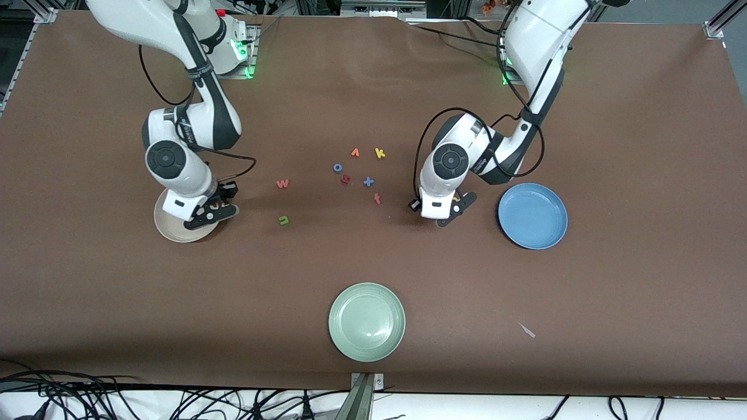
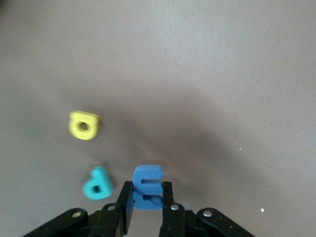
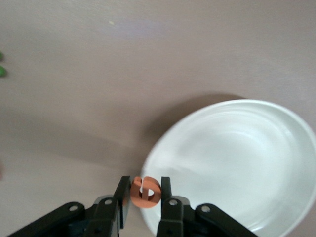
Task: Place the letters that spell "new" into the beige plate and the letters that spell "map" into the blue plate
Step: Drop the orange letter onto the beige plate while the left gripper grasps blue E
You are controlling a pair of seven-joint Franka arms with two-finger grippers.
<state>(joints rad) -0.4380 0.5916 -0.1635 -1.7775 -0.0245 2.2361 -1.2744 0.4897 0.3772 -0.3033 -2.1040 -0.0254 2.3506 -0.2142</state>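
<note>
**A:** How far along are we?

**B:** Barely started, I'd say. Both plates look bare. My right pincer (image 3: pixel 145 191) is clamped on the e (image 3: pixel 149 193) and hangs over the rim of the beige plate (image 3: pixel 237 163), at about nine o'clock on the worktop (image 1: pixel 373 268) in the front view. The w (image 1: pixel 282 184) and n (image 1: pixel 283 220) lie loose on the worktop, toward three o'clock from that plate.

**A:** And "map"?

**B:** My left pincer (image 2: pixel 147 198) is closed on the m (image 2: pixel 147 181), low over the worktop. The a (image 2: pixel 84 125) and p (image 2: pixel 98 183) lie just beside it. The blue plate (image 1: pixel 532 216) is near, at three o'clock from that pincer.

**A:** Arm poses?

**B:** Both are bent down from their bases at twelve o'clock, wrists pointing straight at the worktop.
</note>
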